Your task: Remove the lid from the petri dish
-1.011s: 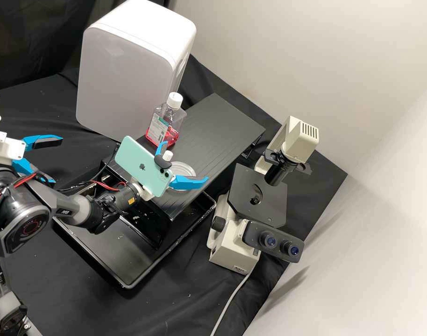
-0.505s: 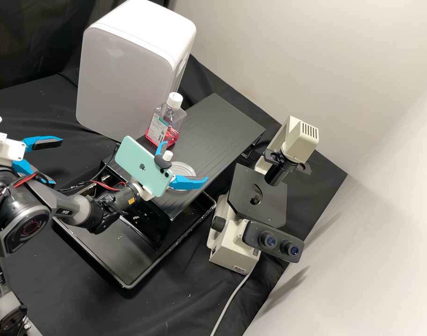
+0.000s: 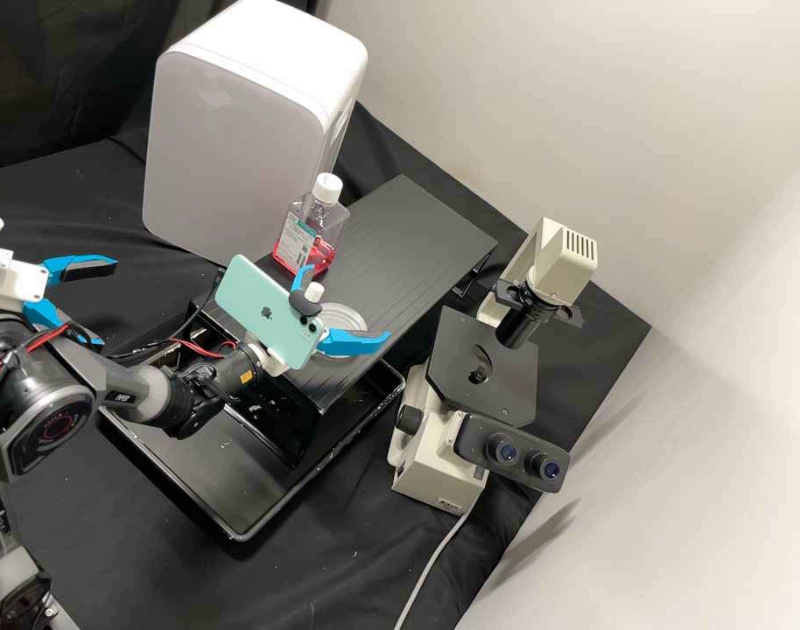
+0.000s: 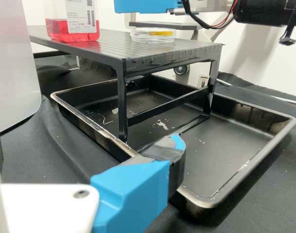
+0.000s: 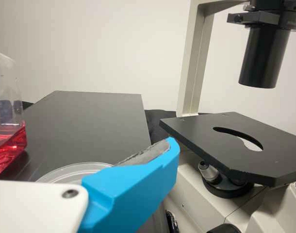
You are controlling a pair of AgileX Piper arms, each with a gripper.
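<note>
The clear petri dish with its lid on sits at the near edge of the black raised rack. My right gripper is open, with its blue fingers higher than the dish and not touching it. In the right wrist view the dish lies just past one blue finger. My left gripper stands open with nothing in it, far to the left over the black cloth. From the left wrist the dish shows on the rack's top, beyond a blue finger.
A flask of red liquid stands on the rack behind the dish. The rack stands in a black tray. A white box is at the back left, a microscope to the right.
</note>
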